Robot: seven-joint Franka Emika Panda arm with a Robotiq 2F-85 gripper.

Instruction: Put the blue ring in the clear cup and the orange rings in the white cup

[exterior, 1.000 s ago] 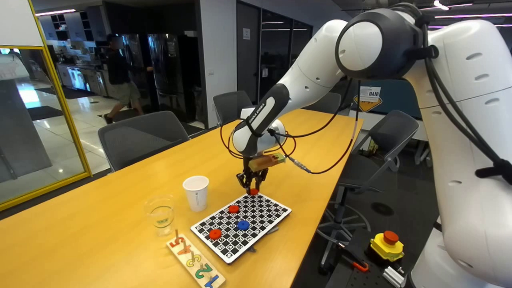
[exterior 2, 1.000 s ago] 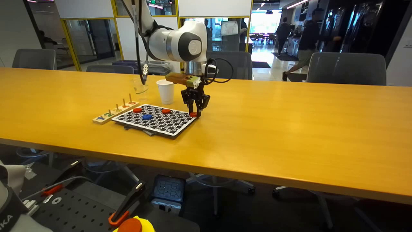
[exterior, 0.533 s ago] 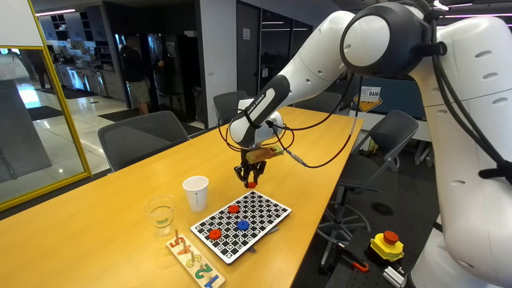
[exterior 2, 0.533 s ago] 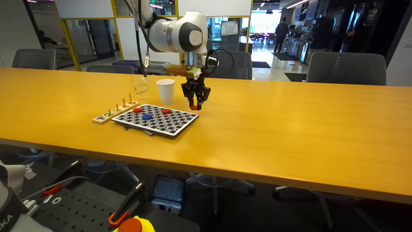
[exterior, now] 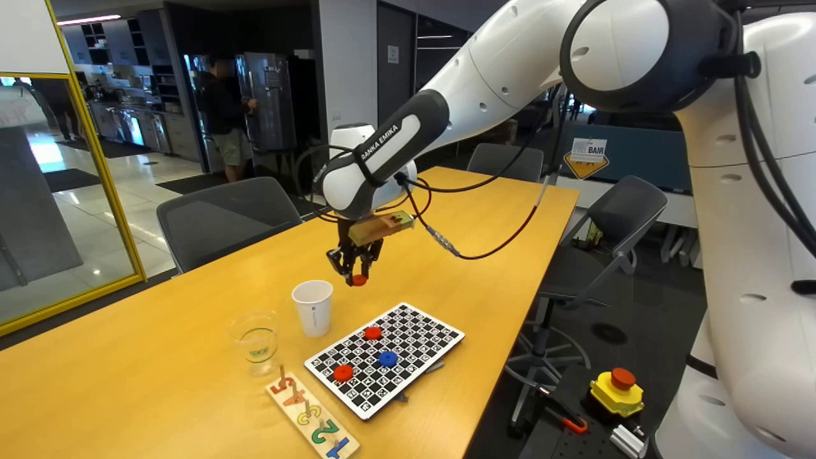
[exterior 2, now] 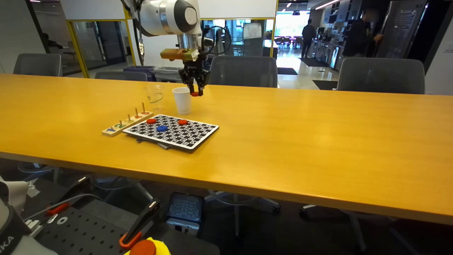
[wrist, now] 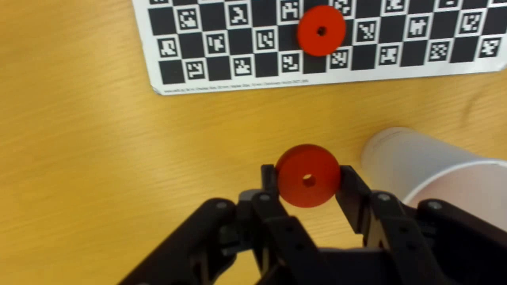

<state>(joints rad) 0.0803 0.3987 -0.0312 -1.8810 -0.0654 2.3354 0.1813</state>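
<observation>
My gripper [wrist: 308, 176] is shut on an orange ring [wrist: 307, 160], held by its sides between the fingertips. In both exterior views the gripper [exterior: 358, 274] [exterior 2: 196, 92] hangs above the table, close to the white cup [exterior: 313, 312] [exterior 2: 183, 102]. In the wrist view the white cup [wrist: 400, 158] is right of the fingers, its rim partly hidden by them. Two more orange rings [exterior: 373, 333] [exterior: 343, 373] and the blue ring [exterior: 387, 359] [exterior 2: 162, 128] lie on the checkerboard. The clear cup [exterior: 255, 347] [exterior 2: 155, 99] stands upright beside the white cup; the wrist view does not show it.
The checkerboard [exterior: 414, 331] [wrist: 237, 85] lies flat on the wooden table [exterior: 159, 376]. A wooden number board with upright pegs [exterior: 312, 414] [exterior 2: 127, 124] lies beside it, near the clear cup. Chairs [exterior: 226, 213] stand along the table's sides.
My gripper has lifted the orange ring off the checkerboard's far corner and carried it up and toward the white cup. The cups and the other rings have not moved.
</observation>
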